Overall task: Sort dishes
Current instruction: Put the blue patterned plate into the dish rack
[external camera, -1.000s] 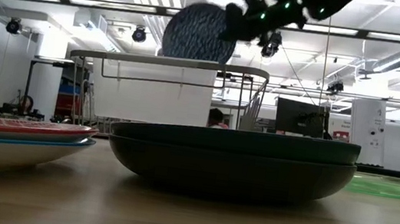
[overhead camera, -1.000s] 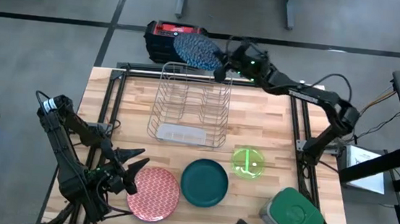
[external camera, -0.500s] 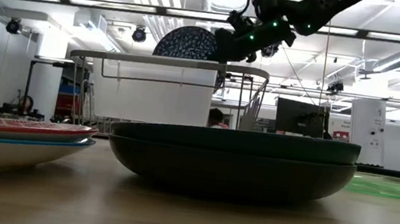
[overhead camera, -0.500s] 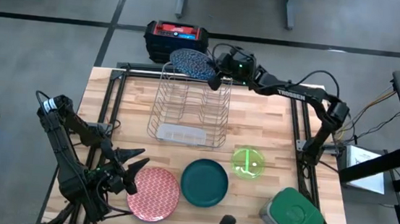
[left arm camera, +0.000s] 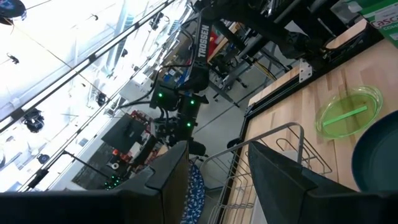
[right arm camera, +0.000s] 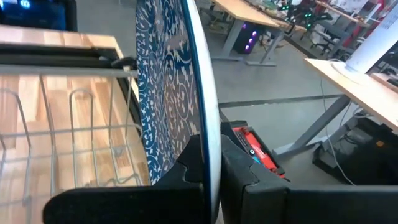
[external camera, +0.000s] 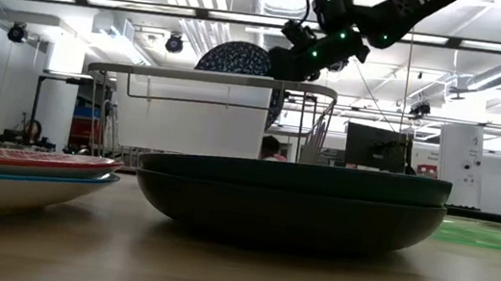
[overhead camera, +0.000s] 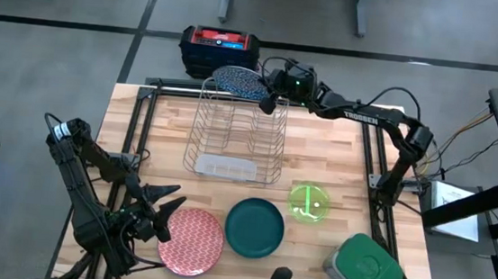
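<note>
A blue-speckled plate [overhead camera: 239, 82] stands on edge over the far end of the silver wire rack [overhead camera: 236, 129], with my right gripper [overhead camera: 266, 94] shut on it. In the low view the plate [external camera: 234, 58] dips behind the rack's top rail [external camera: 210, 79]; whether it rests on the wires I cannot tell. A red-patterned plate [overhead camera: 192, 241] lies on a light blue one [external camera: 23, 175] near the front edge. Beside them lie a dark green plate [overhead camera: 255, 228] and a neon-green bowl [overhead camera: 309, 202]. My left gripper [overhead camera: 171, 200] waits open at the front left. My right gripper pinches the blue-speckled plate's rim [right arm camera: 208, 140] between its two fingers [right arm camera: 239, 171], one on each face. It comes from the table's right side, slanting slightly down. The plate stands nearly upright on edge, reaching away from the fingers toward the rack's far left.
A grey container with a green lid [overhead camera: 364, 267] sits at the front right corner. A black and red case [overhead camera: 219, 45] lies on the floor beyond the far edge. Bare wood lies between the rack and the plates.
My right gripper has come down with the blue-speckled plate toward the rack's far end, rolling a little as it went. The plate now sits lower, its lower part behind the rack's top rail. Most of the drop came early.
</note>
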Robot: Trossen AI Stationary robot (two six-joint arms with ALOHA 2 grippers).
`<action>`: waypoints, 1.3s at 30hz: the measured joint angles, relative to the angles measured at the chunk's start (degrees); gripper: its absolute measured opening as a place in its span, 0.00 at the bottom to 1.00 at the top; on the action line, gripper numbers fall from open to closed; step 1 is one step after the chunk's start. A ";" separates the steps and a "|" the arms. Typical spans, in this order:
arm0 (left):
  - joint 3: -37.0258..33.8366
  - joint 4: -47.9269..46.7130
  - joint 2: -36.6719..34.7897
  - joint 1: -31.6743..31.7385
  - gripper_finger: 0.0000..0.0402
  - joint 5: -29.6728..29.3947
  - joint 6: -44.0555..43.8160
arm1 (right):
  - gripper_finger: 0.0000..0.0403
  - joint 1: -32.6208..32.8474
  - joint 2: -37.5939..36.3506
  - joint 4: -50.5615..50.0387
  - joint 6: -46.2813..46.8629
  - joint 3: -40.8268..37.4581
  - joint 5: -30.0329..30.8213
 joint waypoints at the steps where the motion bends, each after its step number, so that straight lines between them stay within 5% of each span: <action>1: 0.00 -0.02 0.00 0.00 0.39 -0.02 0.00 | 0.01 0.00 0.31 -0.13 -0.22 -0.07 0.01; 39: 0.00 0.04 -0.02 0.00 0.39 -0.02 -0.15 | 0.01 -0.39 2.62 -5.08 -2.50 -0.07 0.03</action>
